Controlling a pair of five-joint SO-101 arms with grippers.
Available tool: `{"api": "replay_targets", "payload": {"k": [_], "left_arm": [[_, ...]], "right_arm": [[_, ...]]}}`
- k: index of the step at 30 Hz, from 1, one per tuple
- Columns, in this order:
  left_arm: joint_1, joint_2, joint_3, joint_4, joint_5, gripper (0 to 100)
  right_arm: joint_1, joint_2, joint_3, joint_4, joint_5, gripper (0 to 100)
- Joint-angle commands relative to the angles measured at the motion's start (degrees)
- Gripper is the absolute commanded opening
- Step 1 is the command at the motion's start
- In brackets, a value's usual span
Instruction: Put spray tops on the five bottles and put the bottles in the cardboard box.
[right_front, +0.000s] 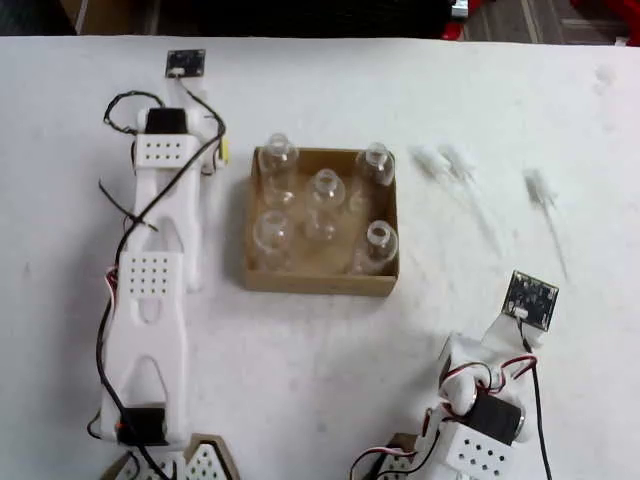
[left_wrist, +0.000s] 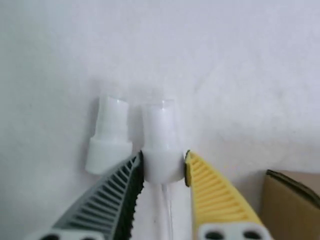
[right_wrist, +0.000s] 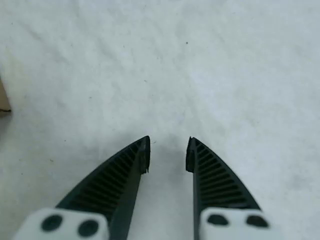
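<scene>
White spray top (left_wrist: 161, 150) is clamped at its collar in the left jaws, long axis along them, nozzle outward; a second top (left_wrist: 107, 142) sits just beside; cardboard box (right_front: 320, 283) holding five uncapped bottles (right_front: 325, 190) lies near; right jaws apart, empty over bare bench (right_wrist: 225, 65).

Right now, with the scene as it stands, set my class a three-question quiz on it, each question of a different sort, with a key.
1. True or false: all five bottles stand inside the box.
2. What does the left gripper have between its fingers? A: a bottle. B: a spray top. C: nothing.
3. Fill in: the right gripper, over bare table, is ____ (open or shut).

Key: 1 true; 2 B; 3 open.
</scene>
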Motion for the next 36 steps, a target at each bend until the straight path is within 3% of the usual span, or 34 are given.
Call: {"api": "replay_targets", "payload": {"k": [1,5,11,15,26,30,36], "left_arm": [[0.1,-0.6,-2.3,-1.9,0.5,9],[0.1,-0.7,-2.5,-1.2,0.6,9],[0.4,-5.5,-11.7,10.7,0.2,3],[1.0,-15.4,-11.4,14.9,0.2,3],[7.5,-40.1,-10.8,16.0,0.3,2],[10.6,-50.9,-3.3,16.0,0.3,2],[15.5,-72.9,21.9,15.6,0.2,2]], "right_arm": [[0.5,-0.2,0.5,0.4,0.8,9.9],[0.5,-0.2,0.5,0.4,0.8,9.9],[0.5,-0.2,0.5,0.4,0.8,9.9],[0.5,-0.2,0.5,0.4,0.8,9.9],[0.5,-0.2,0.5,0.4,0.8,9.9],[0.5,-0.2,0.5,0.4,0.8,9.9],[0.5,-0.2,0.5,0.4,0.8,9.9]]}}
